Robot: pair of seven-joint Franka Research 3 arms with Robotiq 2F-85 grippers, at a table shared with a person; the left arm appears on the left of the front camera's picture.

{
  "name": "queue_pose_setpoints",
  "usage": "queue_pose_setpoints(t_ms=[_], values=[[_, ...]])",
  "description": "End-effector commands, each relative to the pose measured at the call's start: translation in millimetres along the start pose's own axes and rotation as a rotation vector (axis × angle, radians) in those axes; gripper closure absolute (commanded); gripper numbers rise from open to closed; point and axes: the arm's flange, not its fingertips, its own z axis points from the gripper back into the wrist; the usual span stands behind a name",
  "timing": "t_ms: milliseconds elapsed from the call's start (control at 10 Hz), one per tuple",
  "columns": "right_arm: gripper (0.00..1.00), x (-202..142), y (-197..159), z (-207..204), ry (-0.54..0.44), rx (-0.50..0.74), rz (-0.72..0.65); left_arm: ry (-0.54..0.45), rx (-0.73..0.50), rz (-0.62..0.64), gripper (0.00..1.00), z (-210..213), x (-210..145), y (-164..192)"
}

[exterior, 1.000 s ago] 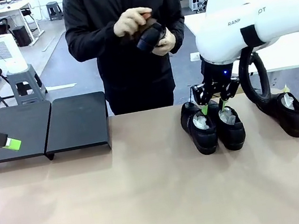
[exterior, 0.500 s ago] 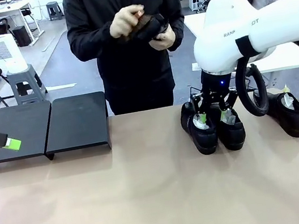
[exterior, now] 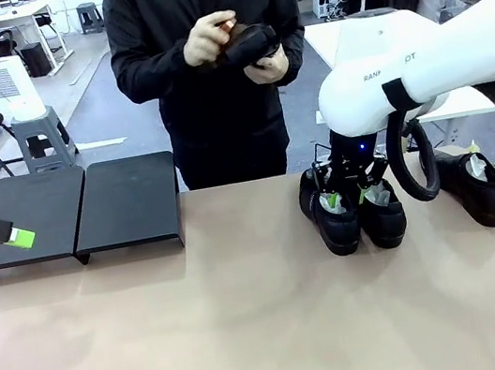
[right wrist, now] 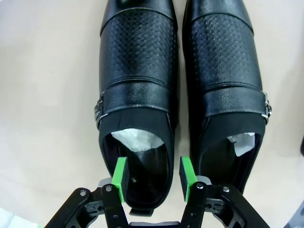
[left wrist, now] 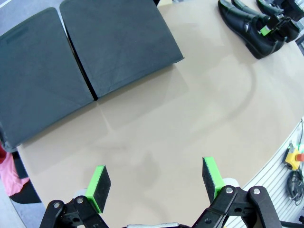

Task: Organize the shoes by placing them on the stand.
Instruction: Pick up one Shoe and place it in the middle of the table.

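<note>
1 glossy black leather shoe [right wrist: 137, 71] at the beige table's [exterior: 251, 317] far edge is straddled, ungripped, by the half-open right gripper [right wrist: 154, 175]; the left gripper [left wrist: 154, 176] is held wide open, empty.

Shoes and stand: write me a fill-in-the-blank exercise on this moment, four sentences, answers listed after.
1. ___ shoes lie on the table: a pair and a single shoe.
2. The right gripper hangs over the pair with its jaws ___, one pad inside a shoe's mouth.
3. The stand carries ___ shoes.
4. The person's hands hold a fourth ___.

Missing words: three; open; no; shoe.
</note>
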Motion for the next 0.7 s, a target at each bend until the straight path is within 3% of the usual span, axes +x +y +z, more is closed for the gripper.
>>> queue_pose_setpoints(t_ms=[0,400,500,600], values=[[0.42,7,4,-8,-0.016,-0.025,-0.043,-0.006,-0.017,-0.006,0.0,1,0,1],[0.42,14,4,-27,-0.047,-0.025,-0.041,-0.006,-0.017,-0.006,0.0,1,0,1],[0.51,13,5,-30,-0.055,-0.038,-0.019,-0.006,-0.017,-0.006,0.0,1,0,1],[0.69,13,5,-31,-0.045,-0.044,-0.019,-0.006,-0.017,-0.006,0.0,1,0,1]])
